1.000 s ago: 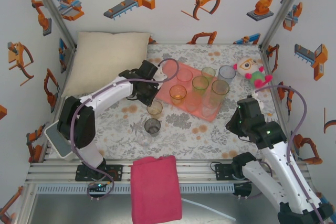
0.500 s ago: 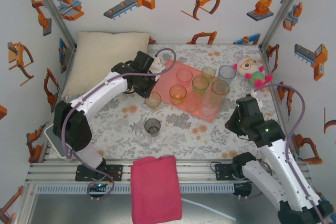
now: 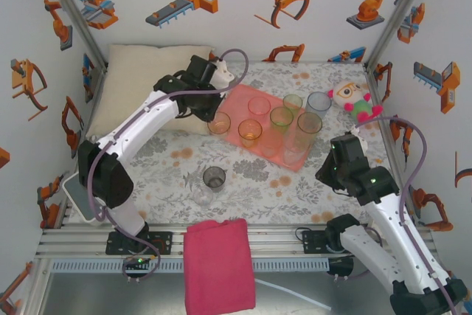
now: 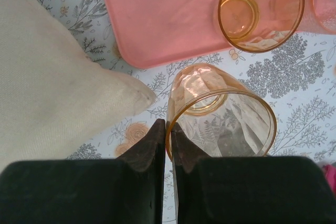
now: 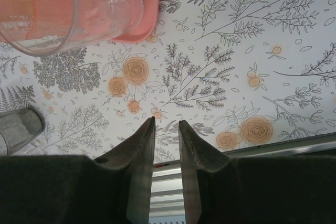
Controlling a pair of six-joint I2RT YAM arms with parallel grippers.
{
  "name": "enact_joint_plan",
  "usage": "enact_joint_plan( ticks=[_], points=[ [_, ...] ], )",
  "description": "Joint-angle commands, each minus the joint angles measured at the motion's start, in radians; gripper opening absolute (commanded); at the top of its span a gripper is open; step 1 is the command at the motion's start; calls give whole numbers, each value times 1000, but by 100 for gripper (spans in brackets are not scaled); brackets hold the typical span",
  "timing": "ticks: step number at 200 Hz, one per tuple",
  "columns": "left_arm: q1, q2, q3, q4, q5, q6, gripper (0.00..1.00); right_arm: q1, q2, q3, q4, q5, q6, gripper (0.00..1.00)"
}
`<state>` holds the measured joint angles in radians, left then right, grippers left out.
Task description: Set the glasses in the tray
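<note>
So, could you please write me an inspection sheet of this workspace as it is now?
Surface: floral tablecloth; no spill seen.
Job's things: salmon-pink tray with several glasses standing in it; smoky grey glass and clear glass on the cloth outside the tray.
Clutter: cream pillow, plush toy, magenta folded cloth.
Grippers: left gripper shut on the rim of an amber glass, beside the tray's corner and not yet in the tray; right gripper slightly open, empty, above the cloth.
Cables: a purple-grey cable loops along each arm; no snag seen.
Surroundings: white walls printed with orange robot pictures.
</note>
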<state>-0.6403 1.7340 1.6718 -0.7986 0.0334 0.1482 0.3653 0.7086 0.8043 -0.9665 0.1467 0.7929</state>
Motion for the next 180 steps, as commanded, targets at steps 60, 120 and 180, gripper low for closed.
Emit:
enact_joint_plan(
  ticks=[60,120,180],
  points=[
    [25,79,89,35,-4,25,15,8,12,-5,9,16,0,28],
    [43,125,101,84,-1,26,15,8,13,16,-19,26,3,28],
    [47,180,116,104,-2,31,15,8,-2,19,-47,40,8,28]
  ],
)
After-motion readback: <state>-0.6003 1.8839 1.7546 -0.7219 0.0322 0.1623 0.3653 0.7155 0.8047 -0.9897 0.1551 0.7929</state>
